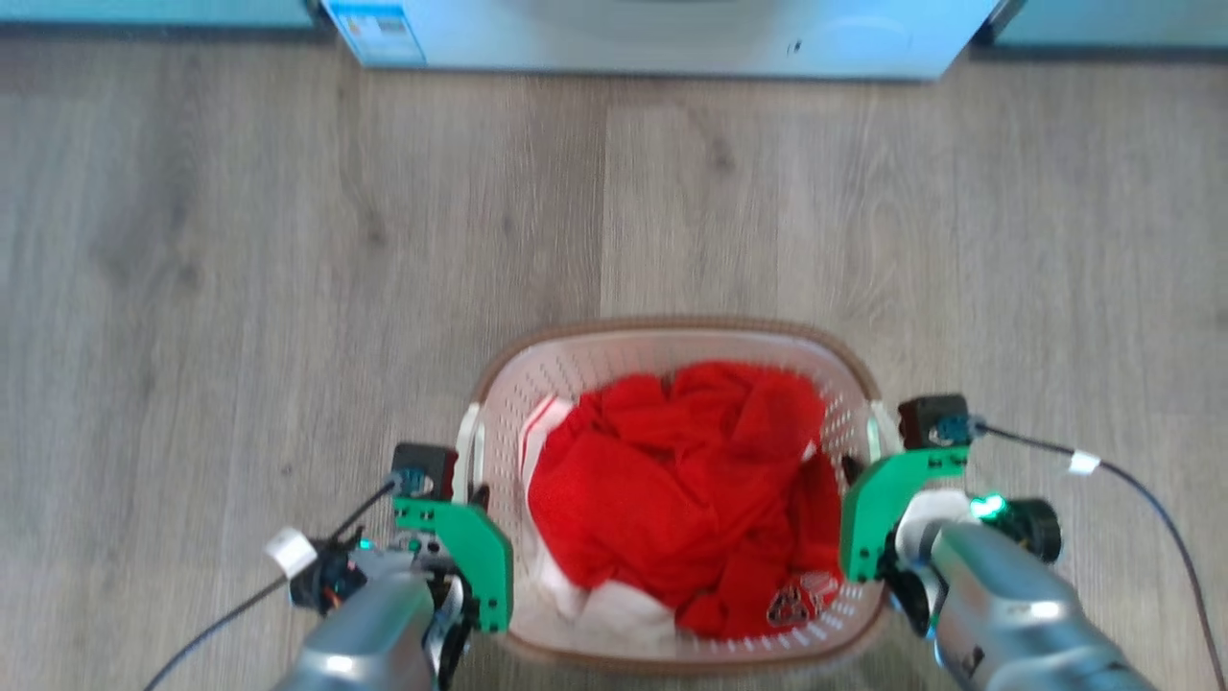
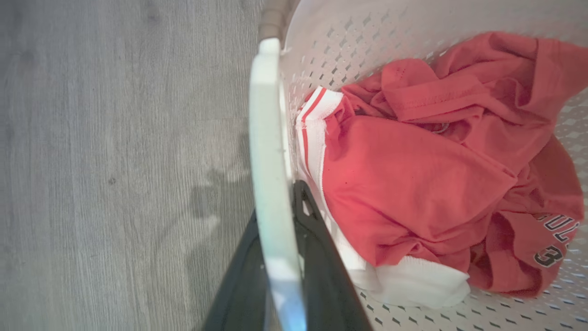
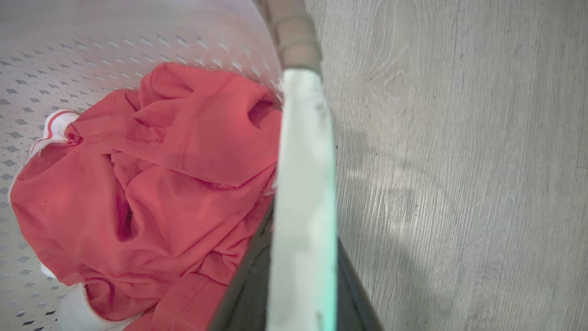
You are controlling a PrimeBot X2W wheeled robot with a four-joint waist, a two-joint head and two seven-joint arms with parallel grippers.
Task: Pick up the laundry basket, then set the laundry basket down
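The laundry basket (image 1: 672, 341) is white with perforated walls and a brown rim, low in the middle of the head view, and holds red and white clothes (image 1: 672, 480). My left gripper (image 1: 472, 494) is at its left side. In the left wrist view that gripper (image 2: 278, 202) is shut on the white side handle (image 2: 266, 138), one dark finger (image 2: 317, 257) inside the wall and one outside. My right gripper (image 1: 852, 470) is at the right side. It (image 3: 303, 225) is shut on the other white handle (image 3: 305, 147). I cannot tell whether the basket touches the floor.
Grey wood-look floor (image 1: 288, 269) spreads ahead and to both sides. A white appliance (image 1: 672, 38) stands at the far edge, with pale cabinet fronts (image 1: 153, 11) beside it. Black cables (image 1: 1132, 489) trail from both wrists over the floor.
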